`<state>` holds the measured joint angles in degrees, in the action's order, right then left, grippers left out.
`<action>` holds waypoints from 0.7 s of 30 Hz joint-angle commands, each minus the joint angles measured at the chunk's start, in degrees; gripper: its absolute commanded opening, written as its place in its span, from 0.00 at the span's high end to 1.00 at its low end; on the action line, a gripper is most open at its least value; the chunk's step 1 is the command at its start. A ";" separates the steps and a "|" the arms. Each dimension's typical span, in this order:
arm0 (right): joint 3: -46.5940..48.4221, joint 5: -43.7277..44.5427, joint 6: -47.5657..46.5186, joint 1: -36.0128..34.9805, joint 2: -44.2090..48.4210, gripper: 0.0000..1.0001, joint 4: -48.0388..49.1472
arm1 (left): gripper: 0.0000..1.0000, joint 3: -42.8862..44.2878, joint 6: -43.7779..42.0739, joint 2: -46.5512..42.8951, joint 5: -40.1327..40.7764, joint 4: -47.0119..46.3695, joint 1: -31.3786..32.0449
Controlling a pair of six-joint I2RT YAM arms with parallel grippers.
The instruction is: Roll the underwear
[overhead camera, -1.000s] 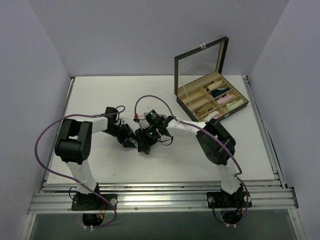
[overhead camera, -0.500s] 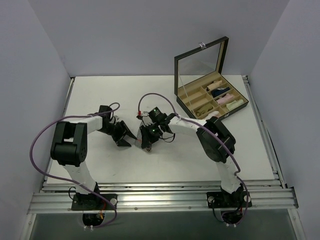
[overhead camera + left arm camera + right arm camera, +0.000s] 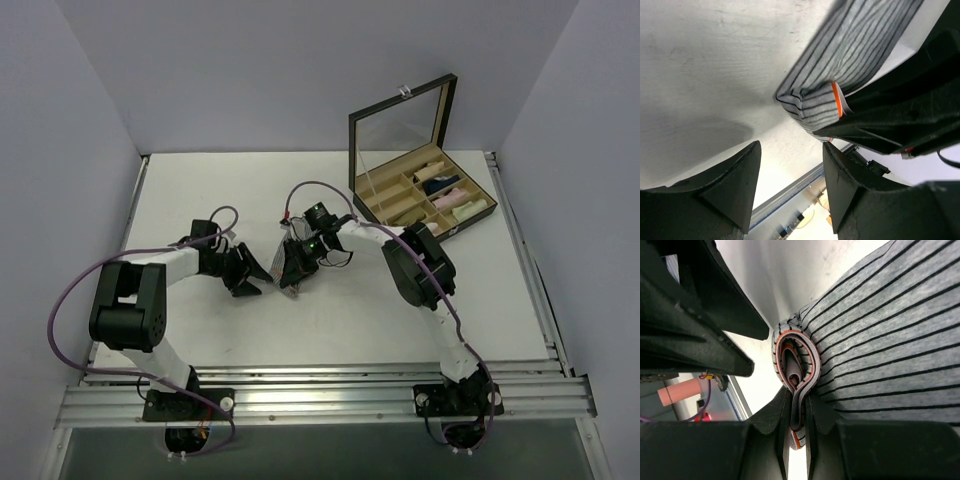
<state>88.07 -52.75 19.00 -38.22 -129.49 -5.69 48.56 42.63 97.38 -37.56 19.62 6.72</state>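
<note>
bright, even light with a soft shadow on the table [image 3: 700,60]; near fingers [image 3: 735,190] blur (wrist views).

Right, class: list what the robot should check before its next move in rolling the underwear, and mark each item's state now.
1. Right gripper shut on the underwear's rolled end: ok.
2. Left gripper open, not touching the underwear: ok.
3. Waistband coiled inside the roll: ok.
4. Unrolled part lying flat on the table: cannot tell.
5. Both arms apart from the storage box: ok.
</note>
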 commanded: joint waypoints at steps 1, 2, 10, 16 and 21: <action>3.07 -2.62 0.69 1.13 -1.99 1.00 -3.18 | 0.39 -0.48 -1.59 -3.25 0.29 -5.20 0.13; 3.24 -2.88 0.42 1.13 -2.17 1.00 -3.44 | 0.39 -0.48 -1.59 -3.08 0.64 -5.03 0.13; 1.58 -5.96 2.79 1.65 -2.17 1.00 -0.90 | 0.38 2.51 -0.45 3.94 0.38 -7.05 0.31; 1.05 -6.31 4.90 1.65 -2.52 1.00 1.29 | 0.38 2.33 4.47 4.22 2.58 -11.26 1.63; 0.44 -6.05 8.68 1.74 -2.87 1.00 4.63 | 0.40 2.68 9.22 5.36 3.99 -14.52 3.73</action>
<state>89.45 -56.75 24.47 -37.04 -131.50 -3.29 49.65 48.93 101.30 -35.90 9.56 9.23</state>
